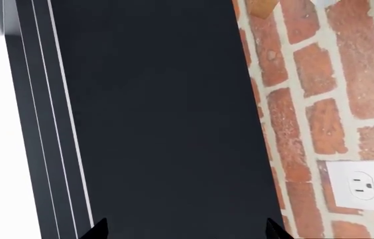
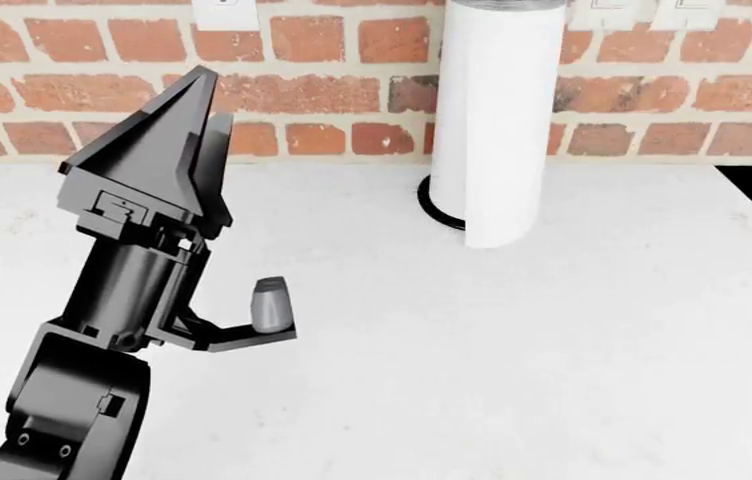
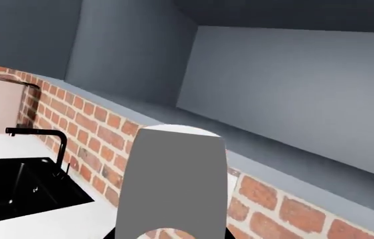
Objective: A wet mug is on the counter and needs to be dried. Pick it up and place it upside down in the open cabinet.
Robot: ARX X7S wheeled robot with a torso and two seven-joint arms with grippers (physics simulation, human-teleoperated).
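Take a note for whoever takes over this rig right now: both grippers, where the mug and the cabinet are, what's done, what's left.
The left gripper is open and empty, raised over the broad white stone-like counter.
The right gripper has its fingers hidden. It appears shut on the small grey mug, which takes up the lower middle of the right wrist view.
The mug is off the counter, level with the open grey cabinet above the brick wall, not yet inside.
Done: pickup.
Left: check the mug is inverted (unclear here), set it in the cabinet, release.

white stone-look counter point(image 2: 590, 380) runs up to a brick wall; a tall paper-towel roll point(image 2: 490, 120) on a black base stands on it, beyond and right of the raised left gripper's fingers point(image 2: 176, 125).
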